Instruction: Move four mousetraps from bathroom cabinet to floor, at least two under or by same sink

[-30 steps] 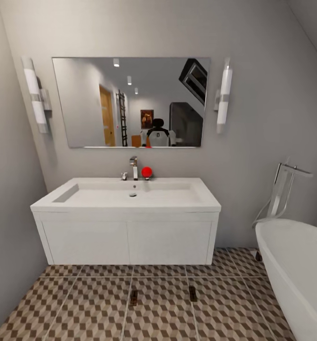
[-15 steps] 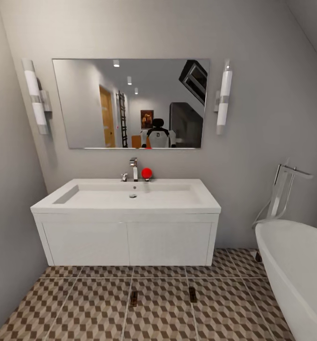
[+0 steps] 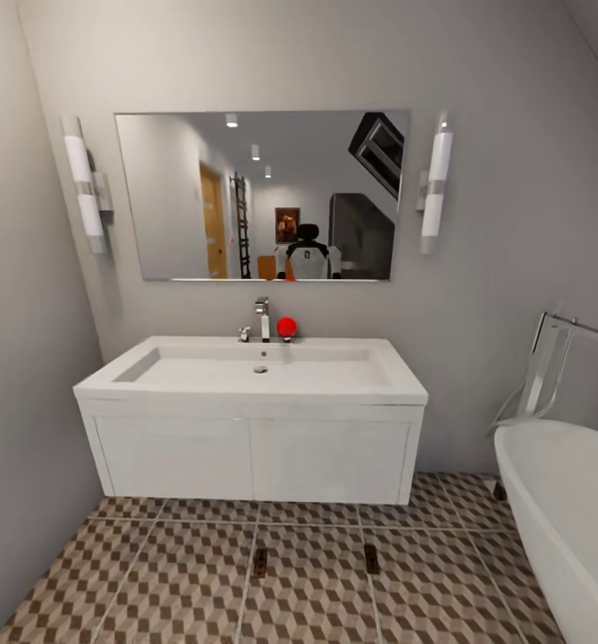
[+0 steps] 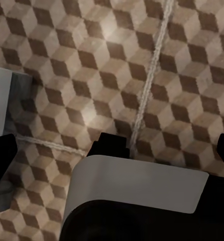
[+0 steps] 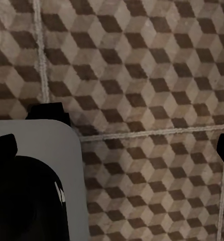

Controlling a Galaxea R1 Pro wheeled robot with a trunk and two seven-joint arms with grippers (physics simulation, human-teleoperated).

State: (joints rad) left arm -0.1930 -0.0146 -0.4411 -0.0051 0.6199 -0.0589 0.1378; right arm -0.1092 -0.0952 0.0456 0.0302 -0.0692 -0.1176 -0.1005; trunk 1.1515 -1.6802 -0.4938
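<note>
Sink: bathroom sink (image 3: 263, 368), a wide shallow white basin on a white two-door wall-hung unit (image 3: 254, 458), at the centre of the head view; chrome tap (image 3: 263, 318) at 12 o'clock of the basin, with a small red ball (image 3: 286, 326) just beside it.
Mousetraps: two mousetraps lie flat on the bathroom floor (image 3: 173, 590) in front of the unit, one (image 3: 260, 562) at 6 o'clock of the unit's middle, the other (image 3: 371, 558) toward 5 o'clock, well apart from each other; each is small and dark, detail too fine to read.
Floor: large tiles in a brown, beige and white cube pattern with pale grout lines.
Wall: mirror (image 3: 263, 195) above the sink, flanked by two tube lamps, one (image 3: 86, 197) at 9 o'clock and one (image 3: 436, 193) at 3 o'clock.
Bathtub: white bathtub (image 3: 567, 519) at 4 o'clock of the sink, with a chrome floor-standing tap (image 3: 549, 367) behind it.
Left end effector (image 4: 112, 160): fingers spread wide apart, nothing between them, cube-pattern tiles beyond.
Right end effector (image 5: 112, 148): fingers likewise spread apart and empty, over the same tiles.
</note>
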